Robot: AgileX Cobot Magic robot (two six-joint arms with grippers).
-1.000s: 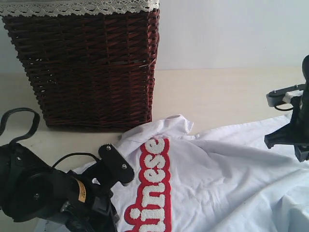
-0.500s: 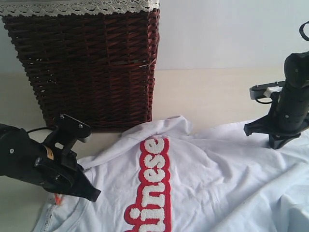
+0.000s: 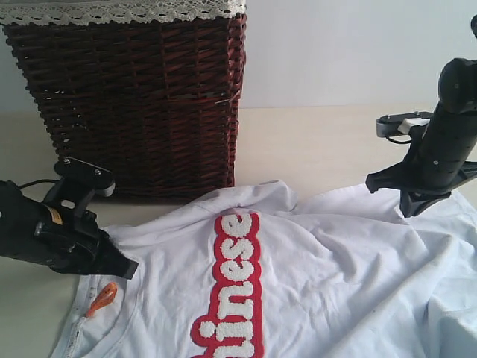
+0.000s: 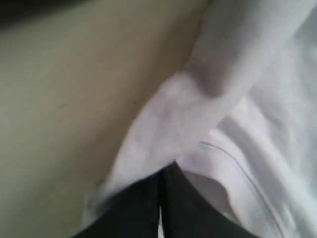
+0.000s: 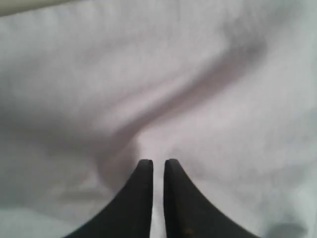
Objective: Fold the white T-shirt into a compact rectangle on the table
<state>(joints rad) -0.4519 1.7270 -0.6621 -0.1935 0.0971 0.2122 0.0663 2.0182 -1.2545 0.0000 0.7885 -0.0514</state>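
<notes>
The white T-shirt (image 3: 328, 268) lies rumpled, red-outlined lettering (image 3: 237, 291) up, orange neck tag (image 3: 102, 298) showing, on the pale beige table (image 3: 320, 145)

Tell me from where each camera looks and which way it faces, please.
Exterior: off the arms, low, looking across the table toward the wicker basket and wall; both arms, left gripper and right gripper, show.
Left wrist: on the left arm, looking along its shut fingers at the white T-shirt and bare table.
Right wrist: on the right arm, looking past its fingers at mostly T-shirt.
Shared: all three show the T-shirt.
</notes>
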